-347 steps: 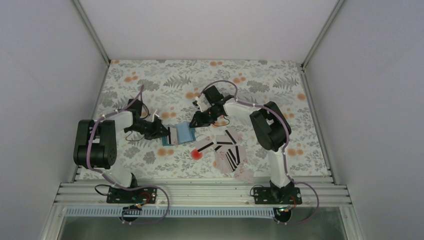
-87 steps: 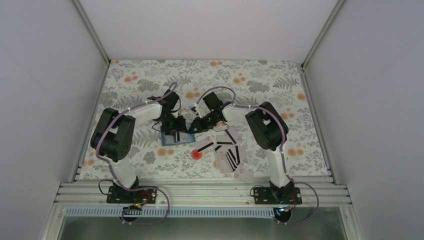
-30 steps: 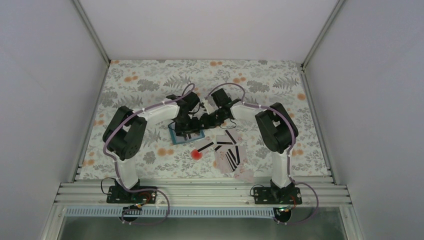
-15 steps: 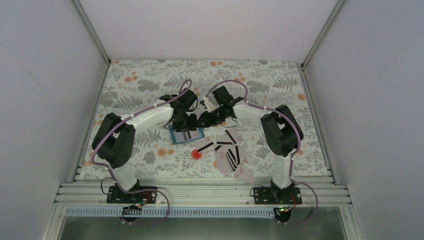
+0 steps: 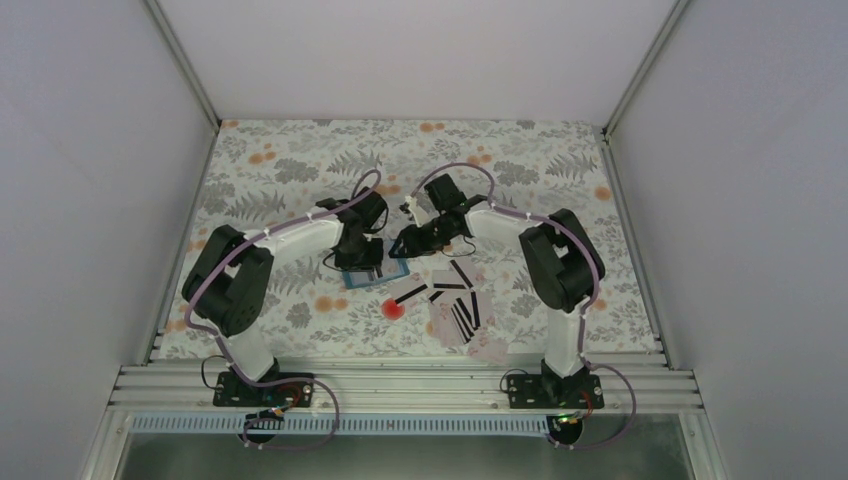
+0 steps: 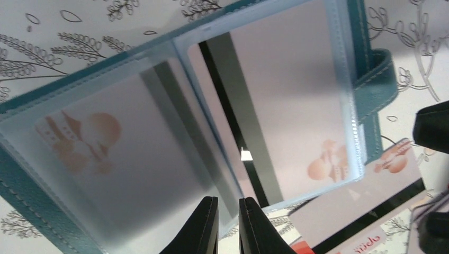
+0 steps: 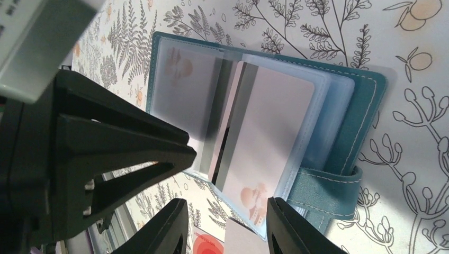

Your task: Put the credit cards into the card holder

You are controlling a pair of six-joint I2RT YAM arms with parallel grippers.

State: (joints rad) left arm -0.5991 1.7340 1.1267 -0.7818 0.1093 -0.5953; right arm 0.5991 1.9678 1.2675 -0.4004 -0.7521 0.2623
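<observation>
Black left gripper point(image 6: 228, 201) and right gripper point(image 7: 226, 203) bend over open card holder point(image 7: 365, 121)

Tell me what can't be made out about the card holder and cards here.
- Card holder: top view, mostly under the left arm; left wrist view, corners cut off.
- Loose credit cards: too small and overlapped to count, top view.
- One holder corner: right wrist view, behind the blurred left arm.
</observation>
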